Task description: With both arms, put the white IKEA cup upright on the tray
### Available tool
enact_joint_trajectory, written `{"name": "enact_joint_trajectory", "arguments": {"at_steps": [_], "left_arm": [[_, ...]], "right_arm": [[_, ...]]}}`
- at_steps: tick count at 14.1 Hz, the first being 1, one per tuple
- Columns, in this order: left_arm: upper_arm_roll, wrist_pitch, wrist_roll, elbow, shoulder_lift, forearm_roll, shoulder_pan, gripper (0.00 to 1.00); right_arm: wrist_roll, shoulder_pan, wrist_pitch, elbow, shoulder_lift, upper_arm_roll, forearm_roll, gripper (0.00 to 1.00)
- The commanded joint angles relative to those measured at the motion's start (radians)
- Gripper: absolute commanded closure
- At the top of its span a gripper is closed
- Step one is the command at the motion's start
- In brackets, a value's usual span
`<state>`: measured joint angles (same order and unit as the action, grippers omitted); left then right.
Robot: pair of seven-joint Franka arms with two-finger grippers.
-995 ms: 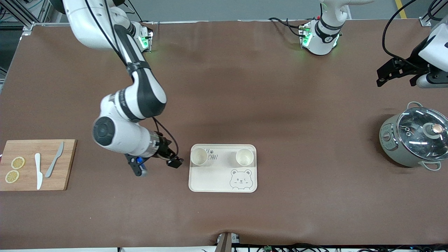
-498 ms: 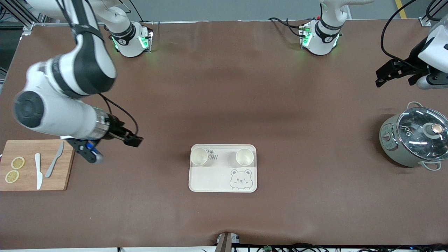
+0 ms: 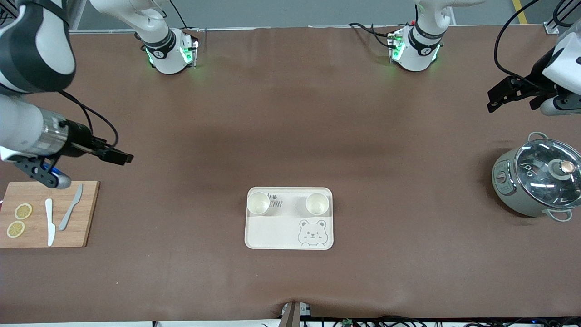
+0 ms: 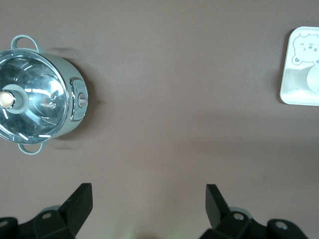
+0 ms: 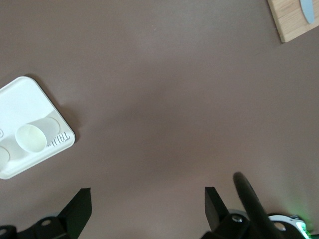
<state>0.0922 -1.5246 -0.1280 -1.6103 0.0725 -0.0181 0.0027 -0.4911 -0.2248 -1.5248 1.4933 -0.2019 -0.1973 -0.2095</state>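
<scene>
The cream tray (image 3: 277, 227) with the grey bear drawing lies in the middle of the table. Two white cups stand upright on it: one (image 3: 258, 202) at the corner toward the right arm's end, one (image 3: 317, 203) at the corner toward the left arm's end. The tray (image 5: 20, 107) and a cup (image 5: 31, 137) show in the right wrist view; the tray's edge (image 4: 294, 74) shows in the left wrist view. My right gripper (image 3: 119, 157) is open and empty, up over bare table near the cutting board. My left gripper (image 3: 497, 97) is open and empty, up over the table near the pot.
A wooden cutting board (image 3: 86, 218) with two knives and lemon slices lies at the right arm's end, nearer the front camera. A grey pot with a glass lid (image 3: 538, 177) stands at the left arm's end and shows in the left wrist view (image 4: 37, 94).
My right arm has swung away from beside the tray toward its own end of the table and risen. The left arm has stayed still. Both cups have not moved.
</scene>
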Motion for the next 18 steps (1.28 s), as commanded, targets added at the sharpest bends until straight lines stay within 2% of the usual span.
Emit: {"name": "enact_joint_trajectory", "arguments": {"at_steps": [1,2,4,5,7,9,12,15,16,18], "left_arm": [[0.008,0.035,-0.013,0.004,0.020,-0.022,0.006,0.00],[0.008,0.041,-0.015,0.006,0.023,-0.022,0.006,0.00],[0.004,0.052,-0.012,0.004,0.039,-0.020,0.006,0.00],[0.004,0.064,-0.012,0.007,0.046,-0.020,0.006,0.00],[0.008,0.089,-0.013,0.009,0.058,-0.019,0.005,0.00],[0.008,0.089,-0.010,0.020,0.049,-0.019,0.005,0.00],[0.008,0.087,-0.013,0.021,0.041,-0.020,-0.001,0.00],[0.008,0.087,-0.002,0.039,0.027,-0.020,0.003,0.00],[0.008,0.087,-0.013,0.043,0.027,-0.020,0.003,0.00],[0.005,0.087,-0.009,0.052,0.020,-0.022,0.005,0.00]], "right_arm": [[0.200,0.085,-0.026,0.073,0.087,0.015,0.031,0.00],[0.263,0.109,-0.026,0.073,0.096,0.015,0.065,0.00],[0.347,0.107,-0.032,0.068,0.114,0.019,0.192,0.00],[0.421,0.111,-0.035,0.068,0.128,0.021,0.217,0.00],[0.651,0.136,-0.041,0.068,0.159,0.016,0.217,0.00],[0.761,0.145,-0.051,0.071,0.188,0.018,0.219,0.00],[0.749,0.147,-0.052,0.140,0.270,0.019,0.211,0.00],[0.508,0.131,-0.048,0.217,0.341,0.033,0.197,0.00],[0.452,0.130,-0.040,0.219,0.341,0.035,0.197,0.00],[0.463,0.107,-0.041,0.203,0.338,0.045,0.199,0.00]]}}
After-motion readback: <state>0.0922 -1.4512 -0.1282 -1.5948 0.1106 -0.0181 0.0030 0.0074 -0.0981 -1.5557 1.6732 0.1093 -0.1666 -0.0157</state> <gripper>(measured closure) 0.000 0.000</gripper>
